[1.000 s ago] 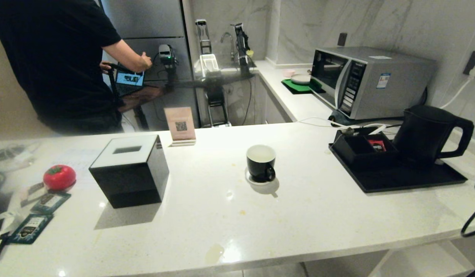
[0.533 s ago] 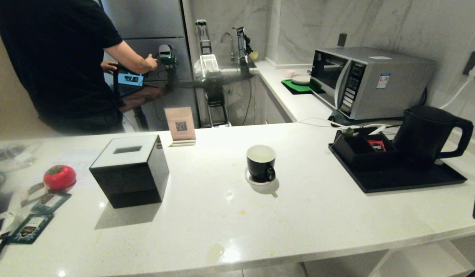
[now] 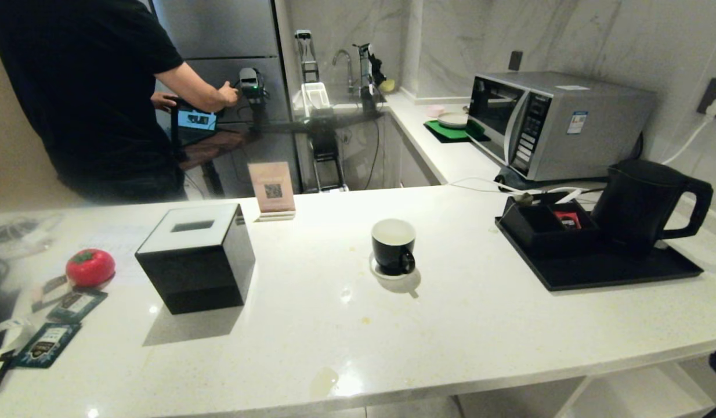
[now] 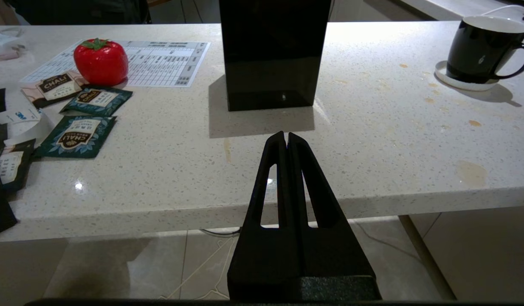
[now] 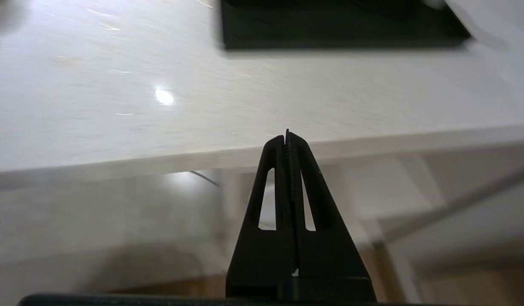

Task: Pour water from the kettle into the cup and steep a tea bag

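Left tool (image 4: 286,137) pinched fully closed, nothing in it, parked level just off the near edge of the bench (image 3: 462,325), tips aimed toward the box (image 4: 274,51). Right tool (image 5: 286,135) also closed tight and empty, hanging at the bench's near edge, low and outside the slab, pointed toward the tray (image 5: 342,29). Right wrist view smeared, so not much detail there. Only a bit of the right tool visible from the head camera.

Counting stuff from the head view, clock directions taken from the cup:
- 1 cup (image 3: 393,246), bench centre, on a small white coaster (image 3: 387,271), handle facing the near edge. Also in the left wrist view (image 4: 483,49).
- 1 kettle (image 3: 645,200) at about 2 o'clock, upright on the back right of the tray (image 3: 601,270), handle to the right.
- 1 small black holder (image 3: 546,223) on the tray's left part, one red packet (image 3: 568,218) inside.
- 1 black box (image 3: 196,255) with white top at 9 o'clock.
- 1 red tomato-looking thing (image 3: 90,267) further out at 9 o'clock.
- At least 3 teal packets (image 4: 77,137) near the tomato, maybe more at the edge, hard to say.
- 1 QR sign (image 3: 271,188) at 11 o'clock.
- 1 microwave (image 3: 558,122) at 1 o'clock.
- 1 person (image 3: 85,93) behind the bench, far left.

Tea bag: the teal packets near the tomato are wrapped ones.
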Robot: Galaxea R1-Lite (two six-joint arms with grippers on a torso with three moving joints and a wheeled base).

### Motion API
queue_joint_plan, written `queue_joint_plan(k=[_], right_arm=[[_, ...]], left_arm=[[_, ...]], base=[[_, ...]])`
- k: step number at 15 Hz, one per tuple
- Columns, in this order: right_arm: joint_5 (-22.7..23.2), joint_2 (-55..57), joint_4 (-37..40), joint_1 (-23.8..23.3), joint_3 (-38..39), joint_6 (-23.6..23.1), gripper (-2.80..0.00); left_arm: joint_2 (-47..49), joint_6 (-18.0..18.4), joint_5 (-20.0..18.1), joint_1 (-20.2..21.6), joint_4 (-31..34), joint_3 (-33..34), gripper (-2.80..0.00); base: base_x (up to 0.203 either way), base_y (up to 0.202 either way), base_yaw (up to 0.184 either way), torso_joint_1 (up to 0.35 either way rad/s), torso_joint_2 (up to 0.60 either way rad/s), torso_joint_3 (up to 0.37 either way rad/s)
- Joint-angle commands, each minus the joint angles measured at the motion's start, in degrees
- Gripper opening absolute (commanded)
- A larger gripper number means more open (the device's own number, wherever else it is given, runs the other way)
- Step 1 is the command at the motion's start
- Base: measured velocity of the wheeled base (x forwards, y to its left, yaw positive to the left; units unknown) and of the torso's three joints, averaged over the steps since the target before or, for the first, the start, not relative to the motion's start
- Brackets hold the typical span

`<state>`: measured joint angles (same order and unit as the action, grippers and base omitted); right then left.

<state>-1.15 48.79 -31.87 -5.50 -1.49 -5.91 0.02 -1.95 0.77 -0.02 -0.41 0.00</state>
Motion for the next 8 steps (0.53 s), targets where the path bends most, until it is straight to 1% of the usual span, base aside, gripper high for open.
queue_joint_plan(k=[1, 4, 7, 8], right_arm=[[0.2, -14.0, 3.9, 4.7, 1.1, 1.1, -2.80], [0.5, -26.2, 13.4, 6.6, 1.4, 2.0, -2.80], [0.7, -36.7, 23.3, 6.8, 1.5, 2.1, -2.80], [0.8, -39.1, 25.4, 6.4, 1.5, 2.0, -2.80]], left_arm=[[0.1, 0.0, 0.0, 0.0, 0.0, 0.0, -2.80], [0.1, 0.0, 0.0, 0.0, 0.0, 0.0, -2.80], [0.0, 0.0, 0.0, 0.0, 0.0, 0.0, -2.80], [0.1, -0.1, 0.0, 0.0, 0.0, 0.0, -2.80]], base=[[0.000, 0.000, 0.000, 0.000, 0.00, 0.000], [0.000, 0.000, 0.000, 0.000, 0.00, 0.000], [0.000, 0.000, 0.000, 0.000, 0.00, 0.000], [0.000, 0.000, 0.000, 0.000, 0.00, 0.000]])
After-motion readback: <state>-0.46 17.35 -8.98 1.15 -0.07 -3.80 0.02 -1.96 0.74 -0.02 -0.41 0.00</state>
